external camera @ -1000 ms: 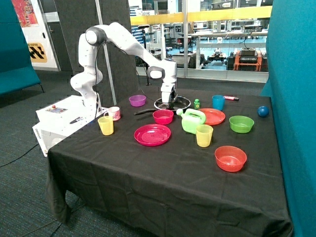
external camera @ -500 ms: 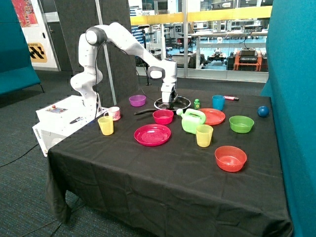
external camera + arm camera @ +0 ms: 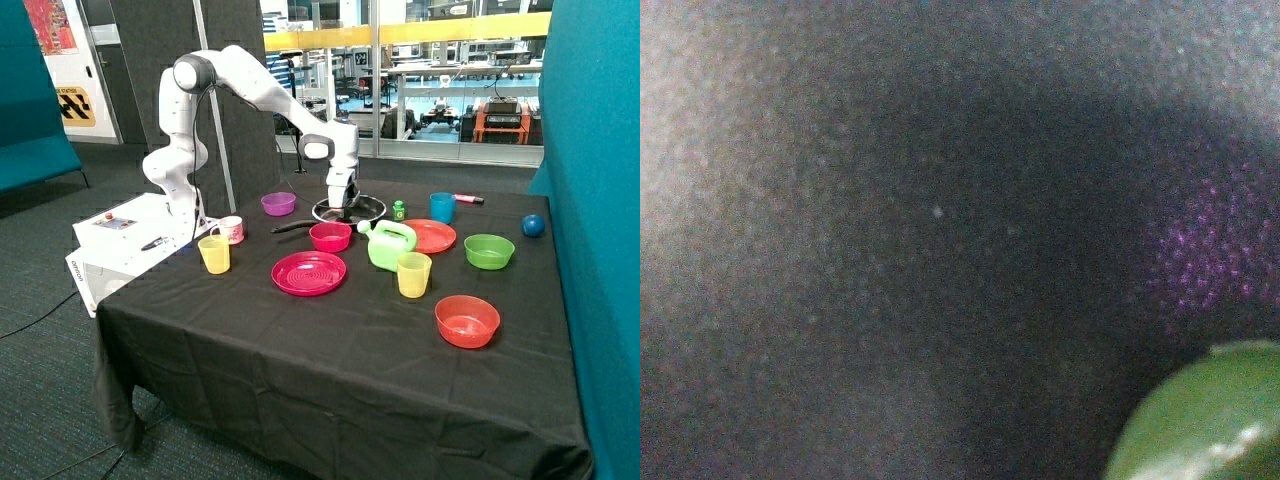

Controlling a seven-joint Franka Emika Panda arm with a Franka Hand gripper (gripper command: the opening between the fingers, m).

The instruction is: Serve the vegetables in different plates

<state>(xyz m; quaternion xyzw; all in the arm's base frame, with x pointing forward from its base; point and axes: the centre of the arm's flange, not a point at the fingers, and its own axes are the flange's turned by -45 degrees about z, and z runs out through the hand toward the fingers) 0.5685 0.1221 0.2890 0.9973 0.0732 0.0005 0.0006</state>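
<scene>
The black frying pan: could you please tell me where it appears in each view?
Outside view: the black frying pan sits at the table's far side, between the purple bowl and the small green bottle, with the gripper lowered into it.
Wrist view: its dark inside seems to fill the picture.
Shared landmark: none certain; a green lump shows only at the wrist.

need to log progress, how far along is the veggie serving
Nothing looks served: the magenta plate and the orange-red plate both look bare. The pincer is down in the black frying pan, with a green lump close to the wrist camera. Both servings remain.
</scene>
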